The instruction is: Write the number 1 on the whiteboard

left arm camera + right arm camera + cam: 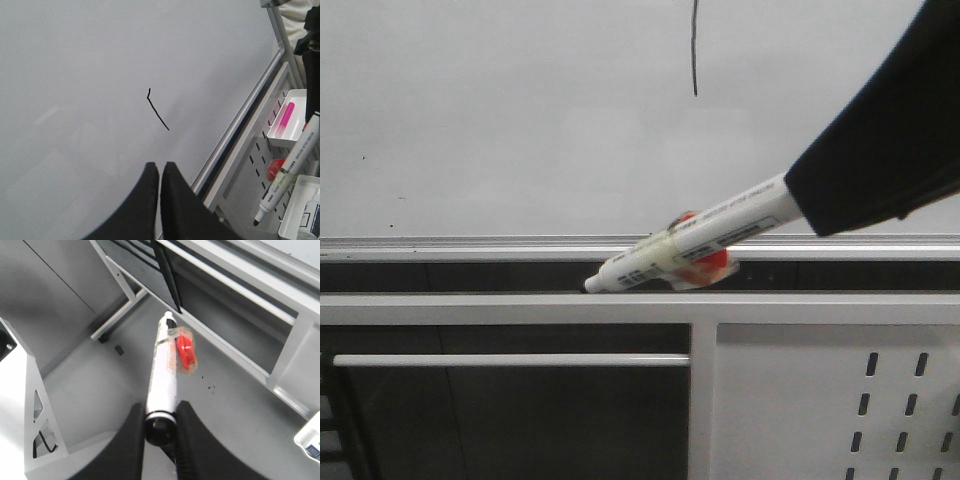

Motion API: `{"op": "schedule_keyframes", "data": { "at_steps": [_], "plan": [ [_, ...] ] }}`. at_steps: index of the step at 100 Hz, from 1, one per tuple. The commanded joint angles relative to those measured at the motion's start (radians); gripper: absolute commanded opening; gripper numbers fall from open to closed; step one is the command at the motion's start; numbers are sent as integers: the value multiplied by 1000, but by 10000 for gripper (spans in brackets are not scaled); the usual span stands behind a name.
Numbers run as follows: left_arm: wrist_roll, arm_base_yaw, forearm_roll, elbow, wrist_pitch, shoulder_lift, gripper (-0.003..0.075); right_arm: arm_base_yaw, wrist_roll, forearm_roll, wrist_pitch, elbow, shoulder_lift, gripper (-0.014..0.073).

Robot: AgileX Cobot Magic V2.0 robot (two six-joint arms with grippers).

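The marker pen (162,371) is gripped at its rear end by the right gripper (160,427), the fingers clamped on either side of the barrel; a red part (185,351) is seen taped to the barrel nearer the tip. In the front view the pen (705,243) is held off the whiteboard (520,120), its black tip pointing to 8 o'clock and lying in front of the silver edge rail (470,242). The number 1 (694,50) is already on the board, at 12 o'clock from the pen, running out of the top of the frame; in the left wrist view the stroke (157,110) shows a small hook at one end. The left gripper (160,175) is empty, its fingers pressed together. The pen is judged light and stiff, with a smooth, likely slippery barrel; a hold so far from the tip gives leverage against the grip, so only gentle pressure on the glossy board is advised. The board is judged rigid and not to be grasped.
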Motion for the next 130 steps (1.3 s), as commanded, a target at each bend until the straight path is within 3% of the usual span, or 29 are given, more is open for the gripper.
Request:
{"op": "schedule_keyframes", "data": {
  "at_steps": [1,14,24,38,55,64,106,116,130],
  "plan": [
    [-2,-3,9,-32,28,18,-18,0,-3,14,-38,-47,28,-51],
    [55,-3,-29,6,105,49,-15,0,-3,24,-47,-47,51,-51],
    [163,-3,-247,20,143,99,-15,0,-3,24,-45,-47,58,-51],
    [574,-41,-551,-2,192,177,-15,0,-3,24,-45,-47,58,-51],
    [949,-160,-851,-118,511,247,-15,0,-3,46,-63,-47,58,-51],
    [965,-205,-908,-177,577,259,-15,0,-3,66,-66,-47,58,-51],
    [965,-213,-958,-228,476,256,3,0,-3,122,-78,-47,110,-51],
    [965,-213,-970,-228,430,258,87,0,-3,125,-88,-47,125,-51],
    [969,-213,-972,-228,420,260,296,0,-3,128,-103,-57,125,-51]
  ]
}}
